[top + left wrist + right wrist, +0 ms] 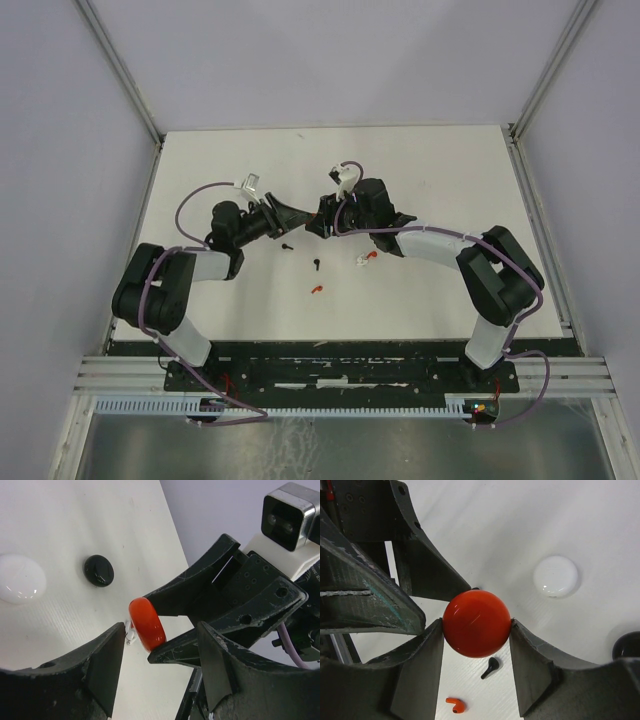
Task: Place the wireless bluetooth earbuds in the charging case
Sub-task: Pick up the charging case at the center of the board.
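Clamping red case (476, 623) across its rim with right tool (476, 630); closing left tool (161, 630) alongside. Judging it light, hard, slippery; favouring a square pinch at its widest.

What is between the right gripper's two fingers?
A round red case, touching both fingers, as the right wrist view shows.

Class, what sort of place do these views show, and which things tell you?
Likely a robotics lab test cell: a white table walled by plain panels, two arms bolted to a rail, the right gripper holding a red disc near tiny earbuds.
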`<control>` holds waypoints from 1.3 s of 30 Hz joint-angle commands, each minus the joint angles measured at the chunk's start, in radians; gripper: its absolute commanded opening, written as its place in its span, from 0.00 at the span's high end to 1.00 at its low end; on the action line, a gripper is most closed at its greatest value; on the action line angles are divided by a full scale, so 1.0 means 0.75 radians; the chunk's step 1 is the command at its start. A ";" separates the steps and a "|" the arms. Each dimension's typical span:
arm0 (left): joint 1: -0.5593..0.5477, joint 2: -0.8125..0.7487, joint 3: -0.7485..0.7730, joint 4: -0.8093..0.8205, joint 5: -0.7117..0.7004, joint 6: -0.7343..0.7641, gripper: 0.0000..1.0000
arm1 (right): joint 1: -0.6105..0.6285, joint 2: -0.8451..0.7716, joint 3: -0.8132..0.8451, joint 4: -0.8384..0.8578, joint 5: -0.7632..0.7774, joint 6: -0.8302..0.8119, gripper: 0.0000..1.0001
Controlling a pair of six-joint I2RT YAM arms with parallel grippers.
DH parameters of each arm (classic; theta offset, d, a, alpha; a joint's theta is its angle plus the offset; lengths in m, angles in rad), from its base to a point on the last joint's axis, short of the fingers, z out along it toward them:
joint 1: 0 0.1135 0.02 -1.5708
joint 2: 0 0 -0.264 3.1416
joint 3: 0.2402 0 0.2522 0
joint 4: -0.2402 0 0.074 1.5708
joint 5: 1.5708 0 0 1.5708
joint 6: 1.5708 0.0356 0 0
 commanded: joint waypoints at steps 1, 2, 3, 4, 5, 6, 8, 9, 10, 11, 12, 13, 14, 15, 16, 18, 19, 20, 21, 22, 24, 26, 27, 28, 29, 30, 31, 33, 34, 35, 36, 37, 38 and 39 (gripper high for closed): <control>-0.020 0.022 0.028 0.071 0.015 -0.022 0.34 | -0.002 -0.064 0.004 0.090 -0.026 0.007 0.60; -0.022 0.022 0.030 0.069 0.013 -0.019 0.35 | 0.000 -0.064 0.004 0.090 -0.027 0.007 0.60; -0.024 0.024 0.030 0.066 0.011 -0.018 0.35 | -0.001 -0.065 0.004 0.090 -0.028 0.007 0.60; -0.026 0.026 0.032 0.064 0.010 -0.016 0.36 | -0.001 -0.066 0.004 0.091 -0.030 0.007 0.60; -0.028 0.029 0.032 0.065 0.009 -0.015 0.36 | -0.001 -0.066 0.004 0.092 -0.033 0.008 0.60; -0.029 0.030 0.034 0.064 0.009 -0.015 0.36 | -0.001 -0.068 0.005 0.093 -0.036 0.010 0.60; -0.030 0.033 0.036 0.067 0.002 -0.016 0.38 | 0.000 -0.072 0.007 0.094 -0.041 0.011 0.60; -0.032 0.032 0.035 0.068 0.001 -0.015 0.39 | -0.001 -0.074 0.006 0.096 -0.041 0.012 0.60; -0.035 0.035 0.037 0.068 0.001 -0.013 0.40 | -0.001 -0.075 0.008 0.096 -0.044 0.011 0.60; -0.037 0.036 0.038 0.068 0.001 -0.013 0.40 | -0.001 -0.076 0.006 0.097 -0.047 0.011 0.60; -0.040 0.039 0.042 0.066 0.001 -0.014 0.40 | 0.000 -0.077 0.006 0.097 -0.050 0.011 0.60; -0.044 0.043 0.044 0.066 0.000 -0.012 0.41 | -0.001 -0.077 0.007 0.097 -0.053 0.013 0.60; -0.047 0.046 0.047 0.065 0.000 -0.011 0.42 | -0.001 -0.079 0.008 0.098 -0.054 0.013 0.60; -0.048 0.049 0.049 0.064 -0.001 -0.012 0.42 | -0.001 -0.079 0.007 0.099 -0.054 0.013 0.60; -0.051 0.055 0.052 0.064 -0.001 -0.012 0.43 | -0.001 -0.081 0.007 0.099 -0.055 0.013 0.60; -0.056 0.061 0.055 0.064 -0.002 -0.011 0.45 | -0.002 -0.081 0.008 0.100 -0.060 0.014 0.60; -0.058 0.066 0.056 0.066 -0.002 -0.009 0.47 | -0.001 -0.082 0.006 0.101 -0.062 0.013 0.60; -0.059 0.069 0.058 0.066 -0.003 -0.009 0.49 | -0.001 -0.085 0.007 0.102 -0.065 0.014 0.60; -0.060 0.072 0.059 0.066 -0.002 -0.009 0.50 | -0.001 -0.086 0.006 0.104 -0.069 0.016 0.60; -0.062 0.075 0.061 0.069 -0.001 -0.012 0.52 | -0.001 -0.087 0.005 0.107 -0.071 0.016 0.60; -0.063 0.080 0.063 0.070 0.000 -0.010 0.54 | -0.002 -0.089 0.004 0.110 -0.073 0.016 0.60; -0.066 0.081 0.065 0.070 0.002 -0.014 0.60 | -0.001 -0.091 0.005 0.112 -0.072 0.013 0.60; -0.066 0.081 0.065 0.073 0.002 -0.013 0.63 | 0.000 -0.091 0.005 0.113 -0.074 0.013 0.60; -0.067 0.080 0.067 0.073 0.003 -0.014 0.67 | -0.001 -0.090 0.007 0.113 -0.076 0.011 0.60; -0.067 0.081 0.067 0.072 0.004 -0.016 0.70 | -0.001 -0.089 0.007 0.114 -0.075 0.011 0.60; -0.068 0.079 0.067 0.074 0.006 -0.014 0.74 | 0.000 -0.089 0.005 0.115 -0.074 0.011 0.60; -0.068 0.078 0.067 0.075 0.006 -0.017 0.79 | -0.001 -0.087 0.006 0.115 -0.074 0.011 0.60; -0.069 0.073 0.067 0.079 0.008 -0.020 0.89 | 0.000 -0.083 0.008 0.113 -0.076 0.011 0.59; -0.068 0.071 0.065 0.082 0.007 -0.020 0.92 | -0.001 -0.081 0.008 0.113 -0.075 0.012 0.59; -0.068 0.070 0.066 0.082 0.007 -0.021 0.95 | 0.000 -0.081 0.011 0.113 -0.074 0.013 0.58; -0.068 0.067 0.066 0.082 0.009 -0.023 0.97 | -0.001 -0.081 0.012 0.113 -0.074 0.014 0.58; -0.067 0.066 0.065 0.084 0.009 -0.023 0.97 | 0.000 -0.080 0.012 0.114 -0.074 0.015 0.58; -0.067 0.063 0.065 0.084 0.009 -0.022 0.97 | -0.002 -0.079 0.013 0.115 -0.073 0.016 0.57; -0.068 0.061 0.063 0.085 0.010 -0.024 0.97 | 0.000 -0.078 0.014 0.113 -0.071 0.018 0.54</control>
